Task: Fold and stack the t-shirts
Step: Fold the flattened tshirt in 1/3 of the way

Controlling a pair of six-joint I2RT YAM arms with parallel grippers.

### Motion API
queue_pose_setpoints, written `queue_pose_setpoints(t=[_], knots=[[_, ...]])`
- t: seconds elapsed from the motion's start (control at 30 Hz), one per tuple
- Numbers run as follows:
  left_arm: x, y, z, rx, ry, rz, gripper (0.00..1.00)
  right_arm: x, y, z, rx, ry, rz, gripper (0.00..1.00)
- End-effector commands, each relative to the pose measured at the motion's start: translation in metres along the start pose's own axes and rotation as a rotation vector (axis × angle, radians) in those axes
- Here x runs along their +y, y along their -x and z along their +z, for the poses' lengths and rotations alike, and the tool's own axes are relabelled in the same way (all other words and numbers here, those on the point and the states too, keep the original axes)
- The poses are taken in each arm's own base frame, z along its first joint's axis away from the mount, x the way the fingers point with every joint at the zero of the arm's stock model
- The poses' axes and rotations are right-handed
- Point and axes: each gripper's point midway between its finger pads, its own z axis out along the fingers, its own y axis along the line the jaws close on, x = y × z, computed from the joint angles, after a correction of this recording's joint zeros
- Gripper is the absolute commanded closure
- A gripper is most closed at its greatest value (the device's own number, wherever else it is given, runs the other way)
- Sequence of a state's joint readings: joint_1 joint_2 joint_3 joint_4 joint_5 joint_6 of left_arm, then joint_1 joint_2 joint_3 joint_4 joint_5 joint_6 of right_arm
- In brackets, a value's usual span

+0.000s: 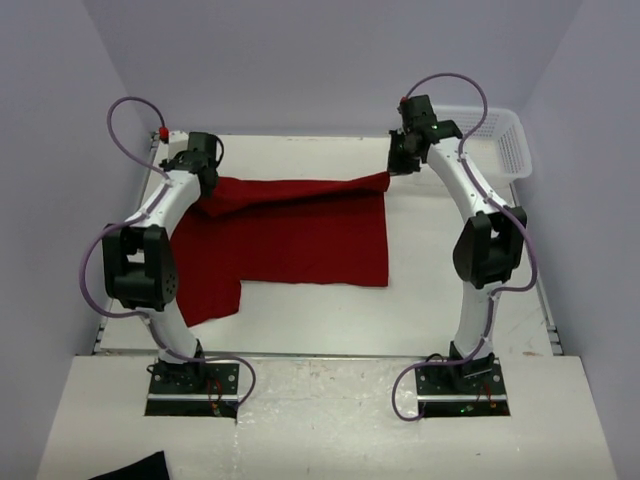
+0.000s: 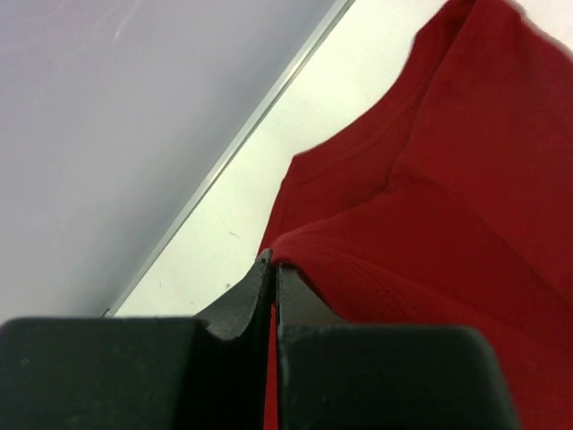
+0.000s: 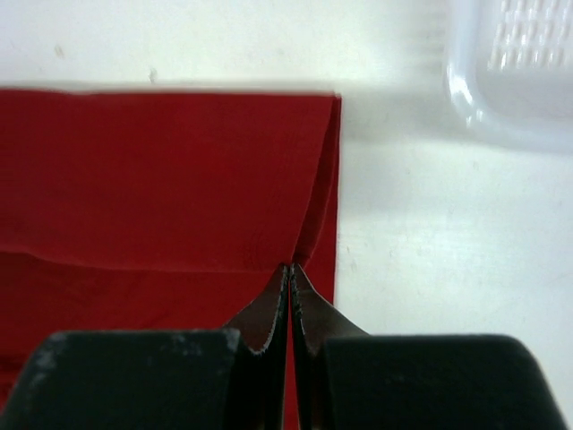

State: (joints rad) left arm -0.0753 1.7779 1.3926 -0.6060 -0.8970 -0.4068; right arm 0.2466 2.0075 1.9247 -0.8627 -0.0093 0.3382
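Observation:
The dark red t-shirt point(image 1: 290, 240) lies spread on the white table, its far edge lifted. My left gripper point(image 1: 205, 185) is shut on the shirt's far left corner; in the left wrist view the gripper point(image 2: 273, 262) pinches the red cloth point(image 2: 448, 206) between closed fingers. My right gripper point(image 1: 398, 165) is shut on the far right corner, holding it a little above the table; in the right wrist view the gripper point(image 3: 290, 269) grips the cloth edge point(image 3: 161, 179). A sleeve hangs toward the near left.
A white mesh basket point(image 1: 505, 140) stands at the far right corner and shows in the right wrist view point(image 3: 519, 72). A black cloth scrap point(image 1: 130, 468) lies on the near platform at the left. Walls close the table on three sides.

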Motion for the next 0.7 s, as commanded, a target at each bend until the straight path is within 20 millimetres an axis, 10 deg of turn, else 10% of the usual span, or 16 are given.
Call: queue_pose_setpoints(t=[0.0,0.17,0.2,0.23,0.27,0.4,0.43,0.47,0.67], knots=[[-0.023,0.069,-0.002,-0.123,-0.055,-0.073,1.00,0.009,0.039,-0.005,-0.080,0.009,-0.022,1.00],[-0.104,0.090,0.039,-0.083,-0.189,0.086,1.00,0.016,0.082,0.019,-0.104,0.081,0.009,1.00],[-0.111,0.118,0.039,-0.124,-0.218,0.059,1.00,0.014,0.085,0.023,-0.104,0.098,0.023,1.00],[-0.139,0.091,0.061,-0.055,-0.259,0.155,1.00,0.007,0.085,0.029,-0.090,0.115,0.046,1.00],[-0.143,0.120,0.056,-0.100,-0.279,0.116,1.00,0.005,0.087,0.032,-0.098,0.120,0.053,1.00],[-0.152,0.076,0.073,-0.019,-0.264,0.180,1.00,-0.006,0.069,0.043,-0.066,0.094,0.046,1.00],[-0.145,0.098,0.061,-0.087,-0.282,0.113,1.00,-0.004,0.064,0.044,-0.049,0.111,0.046,1.00],[-0.145,0.065,0.069,-0.041,-0.277,0.155,1.00,-0.002,0.064,0.044,-0.053,0.124,0.045,1.00],[-0.113,0.063,0.060,-0.051,-0.197,0.103,1.00,0.014,0.063,0.042,-0.051,0.172,0.001,1.00]])
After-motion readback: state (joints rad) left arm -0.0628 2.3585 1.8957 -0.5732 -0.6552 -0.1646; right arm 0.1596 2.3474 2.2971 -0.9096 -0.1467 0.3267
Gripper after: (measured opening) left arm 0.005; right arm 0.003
